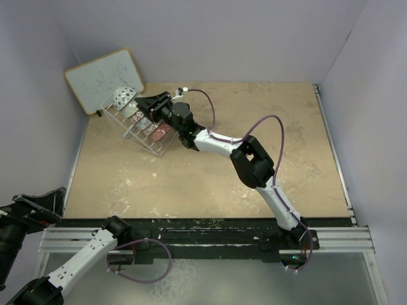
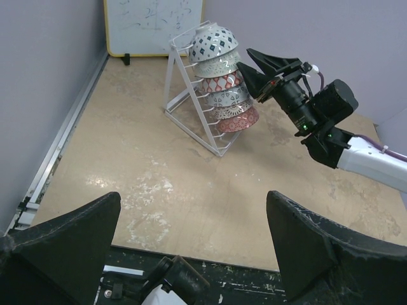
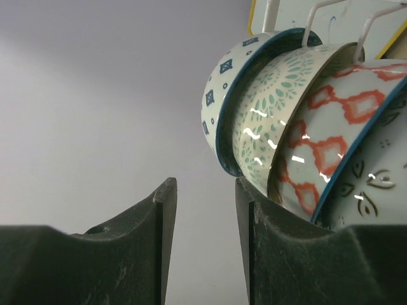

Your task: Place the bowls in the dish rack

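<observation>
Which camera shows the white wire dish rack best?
The left wrist view: the dish rack stands in full there, tilted frame, legs and row of bowls side-on. The top external view shows it small, partly behind the right arm. The right wrist view catches only two wire tips above the bowls.

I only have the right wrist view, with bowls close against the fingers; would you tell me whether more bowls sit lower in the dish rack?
Observer: Yes, a red bowl sits at the row's low end in the dish rack.
Operator: Thank you; where is the left gripper?
Observer: The left gripper hangs open and empty by the near left corner of the table.
Operator: Where does the rack stand?
Observer: At the back left, just in front of a whiteboard.
</observation>
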`<act>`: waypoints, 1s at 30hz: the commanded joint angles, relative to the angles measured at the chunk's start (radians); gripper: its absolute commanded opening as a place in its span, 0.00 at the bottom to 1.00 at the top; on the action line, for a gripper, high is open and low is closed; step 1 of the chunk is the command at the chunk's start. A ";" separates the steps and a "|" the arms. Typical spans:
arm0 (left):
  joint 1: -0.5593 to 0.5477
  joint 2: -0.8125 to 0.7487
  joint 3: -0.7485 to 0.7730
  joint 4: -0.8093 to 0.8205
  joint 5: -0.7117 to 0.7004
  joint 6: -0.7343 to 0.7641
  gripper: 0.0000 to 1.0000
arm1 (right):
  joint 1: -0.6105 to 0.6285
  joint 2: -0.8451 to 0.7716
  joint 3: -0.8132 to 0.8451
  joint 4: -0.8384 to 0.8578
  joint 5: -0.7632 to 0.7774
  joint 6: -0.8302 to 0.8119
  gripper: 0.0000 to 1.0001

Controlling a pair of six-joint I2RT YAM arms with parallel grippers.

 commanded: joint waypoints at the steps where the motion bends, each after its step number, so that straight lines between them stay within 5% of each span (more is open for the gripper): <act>1: -0.006 0.035 0.007 0.007 0.006 -0.019 0.99 | -0.005 -0.136 -0.064 0.067 -0.011 -0.049 0.45; 16: -0.010 0.202 -0.178 0.108 0.164 -0.025 0.99 | -0.038 -0.523 -0.418 -0.169 -0.081 -0.430 0.47; 23: -0.010 0.290 -0.265 0.279 0.247 -0.024 0.99 | -0.057 -0.753 -0.533 -0.589 0.016 -0.769 0.51; 30: -0.010 0.370 -0.346 0.393 0.252 -0.073 0.99 | -0.087 -0.993 -0.684 -0.897 0.181 -0.941 0.77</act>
